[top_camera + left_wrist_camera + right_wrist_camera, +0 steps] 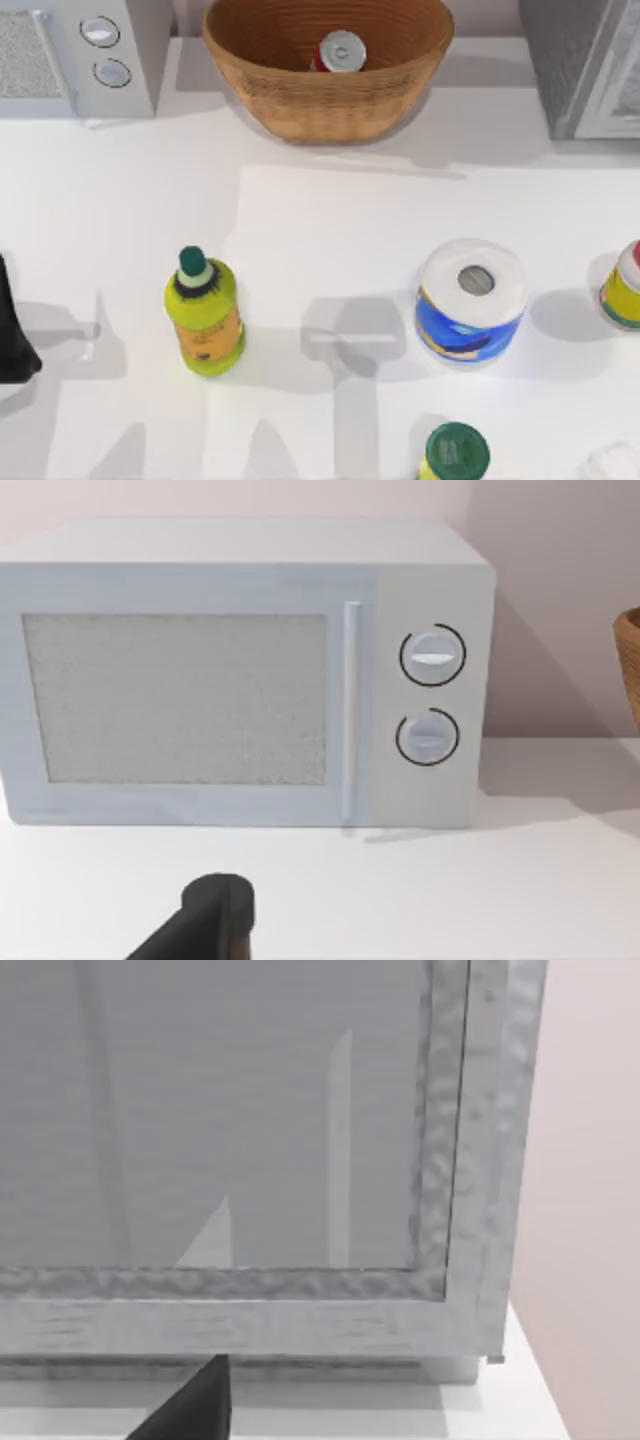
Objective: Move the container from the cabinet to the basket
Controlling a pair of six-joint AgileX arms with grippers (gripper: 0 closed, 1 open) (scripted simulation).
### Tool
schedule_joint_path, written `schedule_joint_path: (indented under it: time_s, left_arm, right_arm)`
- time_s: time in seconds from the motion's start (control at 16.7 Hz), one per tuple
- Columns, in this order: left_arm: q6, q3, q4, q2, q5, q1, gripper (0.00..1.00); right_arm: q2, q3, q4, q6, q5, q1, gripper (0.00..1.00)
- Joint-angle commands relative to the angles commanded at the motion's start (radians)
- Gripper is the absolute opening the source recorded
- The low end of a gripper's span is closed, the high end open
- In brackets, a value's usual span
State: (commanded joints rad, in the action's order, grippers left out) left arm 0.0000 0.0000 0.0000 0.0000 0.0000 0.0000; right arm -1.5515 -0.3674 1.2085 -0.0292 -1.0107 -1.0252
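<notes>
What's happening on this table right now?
Nothing is being held at the moment. The small red can already sits inside the wicker basket at the back of the table, away from the grey cabinet at the right. The left arm's tool faces the white box with two knobs; the right arm's tool faces the cabinet front.

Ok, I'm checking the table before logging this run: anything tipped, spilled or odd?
One thing stands out. The container lies tipped inside the basket, and the yellow-green bottle, the blue-labelled paper roll and the yellow jar all stand upright on the table. No spill shows.
</notes>
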Motion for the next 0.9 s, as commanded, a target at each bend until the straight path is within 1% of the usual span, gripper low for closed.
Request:
schedule_joint_path:
  time_s: [0.3, 0.48, 0.66, 0.9]
  left_arm:
    - [0.0, 0.0, 0.0, 0.0, 0.0, 0.0, 1.0]
    - [0.0, 0.0, 0.0, 0.0, 0.0, 0.0, 1.0]
    - [0.0, 0.0, 0.0, 0.0, 0.0, 0.0, 1.0]
    - [0.0, 0.0, 0.0, 0.0, 0.0, 0.0, 1.0]
  right_arm:
    - [0.003, -0.008, -0.014, 0.0, 0.001, 0.003, 1.0]
    - [0.007, -0.099, -0.107, 0.0, -0.007, -0.004, 1.0]
    - [0.018, -0.262, -0.287, -0.001, -0.019, -0.015, 1.0]
    - [0.051, -0.55, -0.623, -0.002, -0.03, -0.025, 1.0]
